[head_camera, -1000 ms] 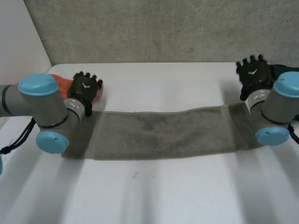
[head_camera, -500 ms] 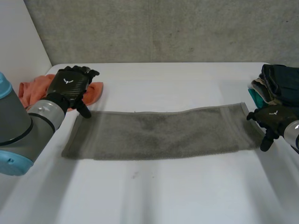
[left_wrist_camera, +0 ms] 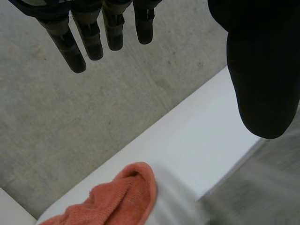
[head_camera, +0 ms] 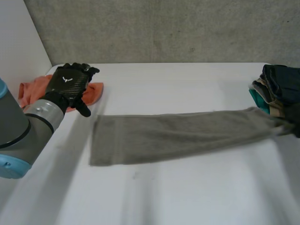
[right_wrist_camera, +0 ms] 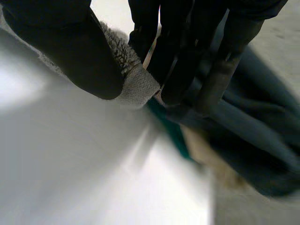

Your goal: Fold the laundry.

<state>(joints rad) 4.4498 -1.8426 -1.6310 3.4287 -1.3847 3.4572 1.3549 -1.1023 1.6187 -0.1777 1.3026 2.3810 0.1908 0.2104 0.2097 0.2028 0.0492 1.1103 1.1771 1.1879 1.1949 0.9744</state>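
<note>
A long grey towel (head_camera: 178, 136) lies stretched across the white table (head_camera: 178, 197), slanting up toward the right. In the right wrist view my right hand (right_wrist_camera: 61, 42) pinches the towel's right end (right_wrist_camera: 136, 86) between thumb and fingers (right_wrist_camera: 178, 51), just in front of the clothes pile. My left hand (head_camera: 68, 82) hovers open near the table's far left corner, above the orange cloth (head_camera: 93, 93) and apart from the towel's left end. In the left wrist view its fingers (left_wrist_camera: 89, 33) and thumb (left_wrist_camera: 262, 70) are straight, with the orange cloth (left_wrist_camera: 122, 201) beyond them.
A pile of dark blue, teal and beige clothes (head_camera: 279, 86) sits at the table's right edge, and lies just past my right hand's fingers as dark cloth (right_wrist_camera: 262, 140). A grey wall (head_camera: 164, 28) runs behind the table.
My right hand has shut on the towel's right end and drawn it to the right. The towel's left end slid away from my left hand, which has risen and moved a little.
</note>
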